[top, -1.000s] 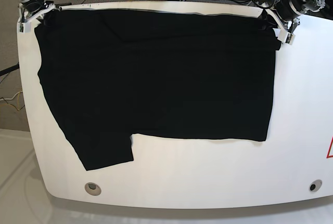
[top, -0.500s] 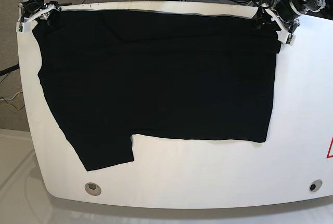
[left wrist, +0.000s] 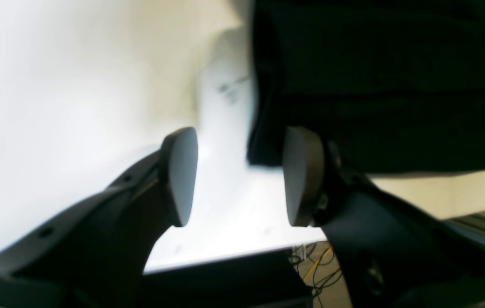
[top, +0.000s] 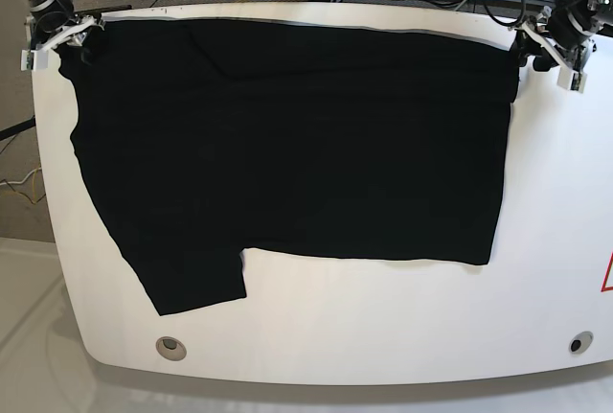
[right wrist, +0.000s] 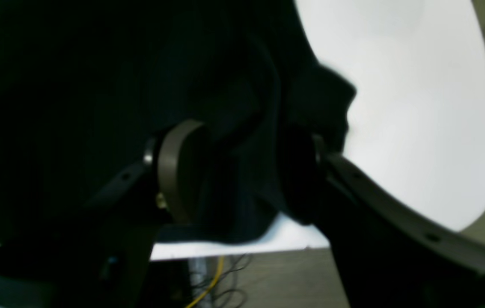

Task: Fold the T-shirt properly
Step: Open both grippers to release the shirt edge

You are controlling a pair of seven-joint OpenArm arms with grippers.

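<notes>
1. Grey pads of the left pincer (left wrist: pixel 240 177) stood wide apart, empty, the T-shirt (top: pixel 287 135) just beyond at the far right.
2. Right pincer (right wrist: pixel 242 179) gaped loosely around the far-left corner.
3. Long axis ran left-right across the bench (top: pixel 383 336).

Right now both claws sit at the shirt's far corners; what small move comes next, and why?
Probably lift the right claw clear: cloth of the T-shirt bunches between its open jaws. The left claw is open with nothing between its pads, and the shirt lies flat on the table.
</notes>
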